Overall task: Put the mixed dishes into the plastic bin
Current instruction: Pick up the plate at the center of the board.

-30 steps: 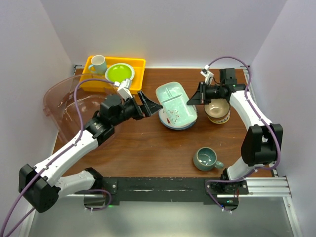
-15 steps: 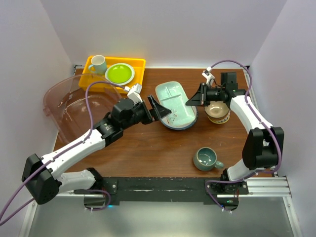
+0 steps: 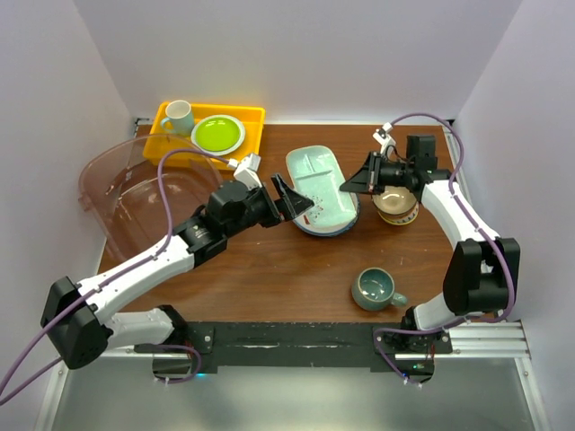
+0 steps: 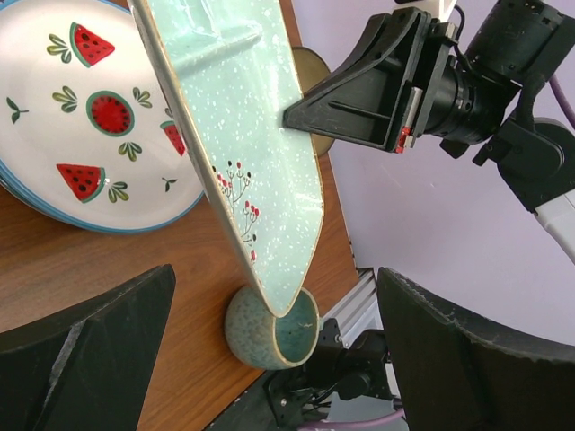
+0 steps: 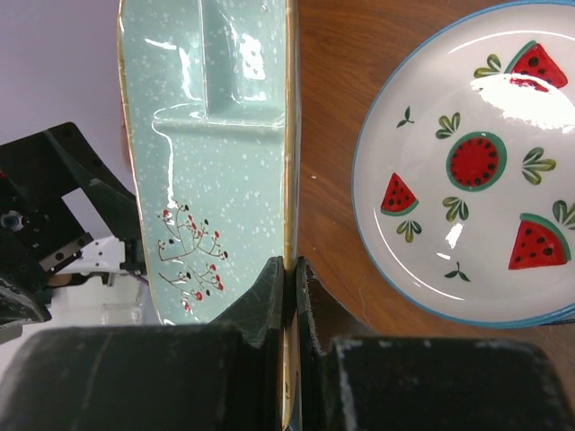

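Right fingers [image 5: 279, 289] pinched tight on long rim of pale green tray [image 5: 207, 135]. Tray tilted, one edge lifted over watermelon plate [image 5: 467, 180]; whether its other edge touches plate, cannot tell. Left fingers [image 3: 289, 193] spread wide just left of tray, gripping nothing. Teal mug [image 4: 269, 328] partly hidden behind tray's corner. Cream bowl [image 3: 395, 205] right of tray, half behind my right wrist. Plastic bin [image 3: 135, 193] well left of tray.
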Controlling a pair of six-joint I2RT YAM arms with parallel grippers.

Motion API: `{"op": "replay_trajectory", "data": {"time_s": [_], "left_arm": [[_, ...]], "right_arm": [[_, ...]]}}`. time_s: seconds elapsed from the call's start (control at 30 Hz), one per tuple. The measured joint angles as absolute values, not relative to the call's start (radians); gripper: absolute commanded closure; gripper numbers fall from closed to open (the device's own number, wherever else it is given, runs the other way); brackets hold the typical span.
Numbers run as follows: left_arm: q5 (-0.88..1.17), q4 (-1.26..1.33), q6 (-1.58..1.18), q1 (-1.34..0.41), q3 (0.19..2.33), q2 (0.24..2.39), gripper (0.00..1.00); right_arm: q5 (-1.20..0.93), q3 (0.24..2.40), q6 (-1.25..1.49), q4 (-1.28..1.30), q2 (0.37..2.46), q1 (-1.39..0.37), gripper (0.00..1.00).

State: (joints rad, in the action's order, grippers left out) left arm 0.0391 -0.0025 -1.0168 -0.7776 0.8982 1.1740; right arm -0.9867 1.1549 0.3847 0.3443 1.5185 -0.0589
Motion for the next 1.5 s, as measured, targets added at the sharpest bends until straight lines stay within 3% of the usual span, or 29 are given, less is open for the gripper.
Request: {"op": "replay_trajectory", "data": {"time_s": [0.33,0.5,0.7,0.8,0.83,0.9,0.93,1.13,1.2,1.33,1.5], "left_arm": [[0.023,0.021,-1.048,-0.797,0.898,1.219,0.0],[0.02,0.041,-1.066,-0.812,0.897,1.257,0.09],[-0.038,0.036,-1.073,-0.822,0.907,1.309,0.31],[-0.084,-0.021,-1.062,-0.823,0.962,1.357,0.49],[-0.1,-0.041,-1.056,-0.824,0.987,1.377,0.68],[-0.117,-0.065,-1.053,-0.828,1.02,1.404,0.85],[-0.127,-0.076,-1.049,-0.833,1.032,1.414,0.97],[-0.178,-0.109,-1.052,-0.84,1.053,1.421,1.0],[-0.188,-0.116,-1.051,-0.844,1.053,1.411,1.0],[-0.199,-0.142,-1.033,-0.851,1.039,1.354,1.0],[-0.249,-0.241,-0.993,-0.845,0.991,1.246,1.0]], "right_arm": [[-0.992,1.132,0.433,0.293,1.514,-0.052,1.0],[-0.998,1.105,0.459,0.26,1.511,-0.05,1.0],[-0.998,1.088,0.473,0.246,1.509,-0.05,1.0],[-0.998,1.088,0.472,0.246,1.506,-0.05,1.0],[-0.998,1.088,0.471,0.246,1.502,-0.05,1.0],[-0.999,1.088,0.472,0.246,1.497,-0.05,1.0],[-0.997,1.088,0.467,0.245,1.495,-0.05,1.0],[-0.999,1.085,0.426,0.242,1.481,-0.052,1.0],[-1.005,1.084,0.416,0.245,1.475,-0.053,0.94],[-1.029,1.084,0.388,0.26,1.446,-0.065,0.63],[-1.078,1.088,0.327,0.267,1.391,-0.06,0.34]]}}
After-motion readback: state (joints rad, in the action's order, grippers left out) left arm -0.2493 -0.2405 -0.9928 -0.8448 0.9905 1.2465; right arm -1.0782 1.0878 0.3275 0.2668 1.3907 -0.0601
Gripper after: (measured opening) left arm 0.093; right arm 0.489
